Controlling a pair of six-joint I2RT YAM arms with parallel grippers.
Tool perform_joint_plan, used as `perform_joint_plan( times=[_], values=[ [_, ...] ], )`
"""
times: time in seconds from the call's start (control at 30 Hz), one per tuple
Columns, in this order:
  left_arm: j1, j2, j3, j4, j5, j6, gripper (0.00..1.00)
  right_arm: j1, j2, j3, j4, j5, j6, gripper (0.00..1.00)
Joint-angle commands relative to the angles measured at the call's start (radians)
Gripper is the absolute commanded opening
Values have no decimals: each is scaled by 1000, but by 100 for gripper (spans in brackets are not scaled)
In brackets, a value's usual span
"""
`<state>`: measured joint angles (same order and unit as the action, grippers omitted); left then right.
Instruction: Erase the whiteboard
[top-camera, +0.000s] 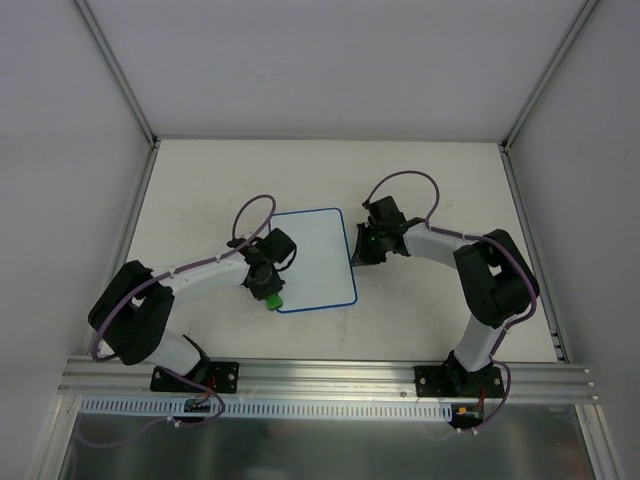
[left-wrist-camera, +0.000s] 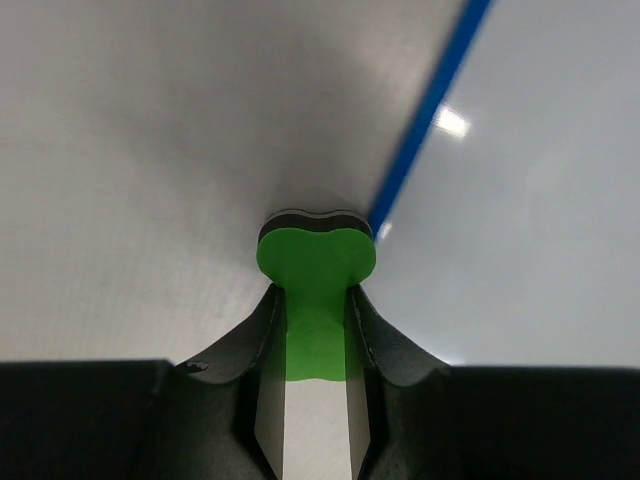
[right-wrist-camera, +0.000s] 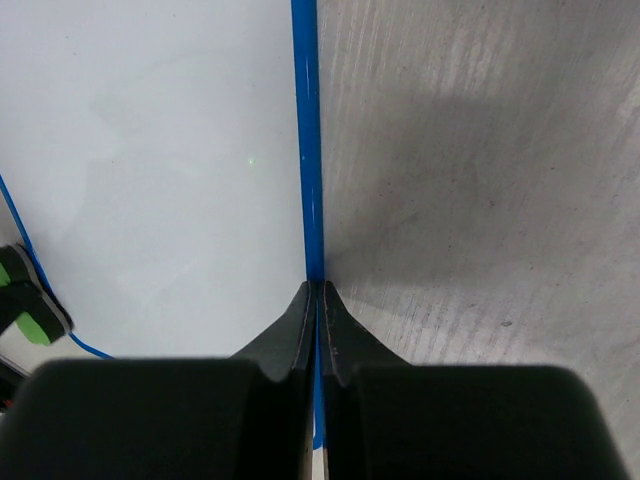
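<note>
Whiteboard (top-camera: 315, 255), face blank, lies flat on the tabletop (top-camera: 430, 190) between the two grippers. Left gripper (left-wrist-camera: 316, 295) is clamped on a green eraser (left-wrist-camera: 316, 260), with the blue border (left-wrist-camera: 420, 130) just right of the eraser tip. Right gripper (right-wrist-camera: 317, 290), almost fully closed, pinches the opposite border.

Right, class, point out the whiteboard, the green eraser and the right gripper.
whiteboard (top-camera: 318, 250): top external view, on the bare white face near its middle.
green eraser (left-wrist-camera: 316, 258): left wrist view, on its rounded green head.
right gripper (right-wrist-camera: 318, 292): right wrist view, midway between the fingertips, at the blue border.
</note>
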<state>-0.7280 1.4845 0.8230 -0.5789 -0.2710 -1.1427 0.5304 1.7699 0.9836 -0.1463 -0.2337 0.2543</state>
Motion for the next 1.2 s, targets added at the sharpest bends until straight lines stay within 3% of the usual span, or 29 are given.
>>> perform_joint_plan(
  times=[0.0,0.3,0.47,0.67,0.87,0.9,0.93,1.03,1.07,1.1,1.17],
  values=[
    [67,-29,-67,-141,-80,69,0,-12,28,-48,-119,77,-29,0],
    [76,-205,-39,-139,-171,204,0,-12,23,-51,-119,79,-30,0],
    [78,-178,-36,-128,-146,241,0,-12,5,-52,-119,77,-35,1],
    [79,-124,-79,-38,-117,281,8,-10,-56,-68,-122,97,-50,14],
    [79,-115,-85,-6,-86,310,31,-12,-159,-77,-142,116,-62,36],
    [78,-118,-84,-4,-80,313,33,-12,-173,-76,-147,117,-67,44],
    [79,-124,-82,-3,-77,317,42,-12,-199,-76,-153,120,-70,48],
    [79,-159,-76,-4,-59,336,57,-12,-253,-72,-183,148,-81,57],
    [79,-171,-73,-4,-57,350,67,-10,-298,-72,-194,161,-84,62],
    [79,-188,-70,-4,-57,359,71,-12,-325,-72,-212,174,-89,72],
    [81,-236,-53,-6,-62,389,80,-15,-378,-65,-248,220,-105,82]
  ],
)
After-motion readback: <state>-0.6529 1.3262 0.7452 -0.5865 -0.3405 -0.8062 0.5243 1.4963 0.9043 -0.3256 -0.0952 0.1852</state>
